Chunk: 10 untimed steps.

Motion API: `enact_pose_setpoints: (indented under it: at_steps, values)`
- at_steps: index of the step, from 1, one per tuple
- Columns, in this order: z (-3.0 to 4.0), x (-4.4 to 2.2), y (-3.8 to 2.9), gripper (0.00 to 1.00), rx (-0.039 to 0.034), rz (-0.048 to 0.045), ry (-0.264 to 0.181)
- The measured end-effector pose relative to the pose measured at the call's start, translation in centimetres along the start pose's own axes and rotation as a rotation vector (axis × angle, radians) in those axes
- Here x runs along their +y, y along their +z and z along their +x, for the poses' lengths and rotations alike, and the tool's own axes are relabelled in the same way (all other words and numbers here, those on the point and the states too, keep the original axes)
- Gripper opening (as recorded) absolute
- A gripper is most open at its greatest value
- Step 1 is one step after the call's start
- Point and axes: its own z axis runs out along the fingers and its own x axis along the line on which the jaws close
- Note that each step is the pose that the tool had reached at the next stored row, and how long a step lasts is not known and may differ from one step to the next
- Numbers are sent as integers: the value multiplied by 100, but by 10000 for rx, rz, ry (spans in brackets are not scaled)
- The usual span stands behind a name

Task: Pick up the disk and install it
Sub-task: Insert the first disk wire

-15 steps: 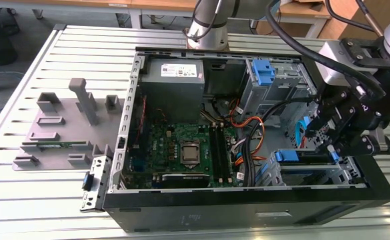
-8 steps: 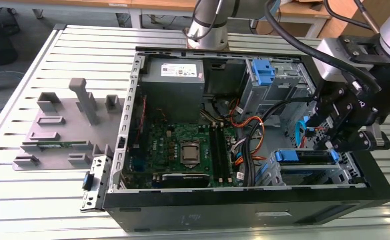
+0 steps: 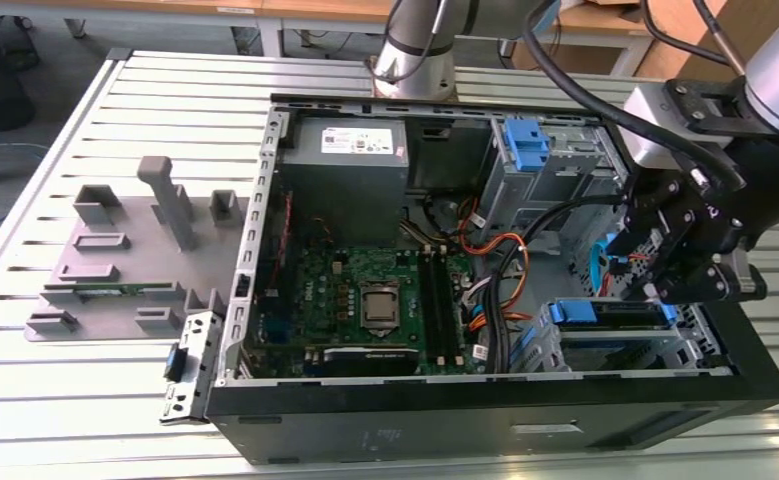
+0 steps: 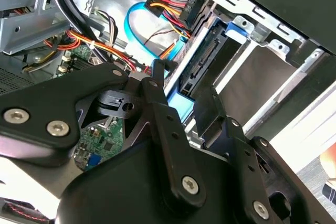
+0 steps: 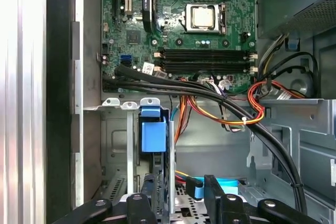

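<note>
Right now my gripper (image 3: 667, 268) hangs over the open computer case (image 3: 496, 415) at about three o'clock in the exterior view, above the drive cage. In the second wrist view the disk (image 4: 202, 66) sits between my fingers (image 4: 157, 95), blue bracket edge showing, though whether they clamp it I cannot tell

labels: white label on power supply (image 3: 349, 141) | text: none legible
</note>
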Motion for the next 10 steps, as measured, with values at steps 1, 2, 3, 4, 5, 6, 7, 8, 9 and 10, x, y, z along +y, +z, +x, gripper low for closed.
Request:
enact_pose_setpoints:
  at_steps: [1, 2, 3, 4, 5, 6, 7, 8, 9, 10]
  values:
    - [-3, -1, 12, 49, 0, 0, 0]
    - [-7, -2, 26, 49, 1, 0, 0]
    - [-10, -3, 40, 49, 2, 0, 0]
    - [-13, -4, 55, 49, 5, 0, 0]
    - [-15, -4, 72, 49, 7, 0, 1]
    - [-16, -5, 85, 49, 10, 0, 1]
    - [-16, -5, 95, 49, 16, 0, 0]
    - [-16, -5, 100, 49, 23, 1, 0]
    - [-16, -5, 101, 49, 27, 1, 1]
    - [-16, -5, 101, 49, 28, 0, 1]
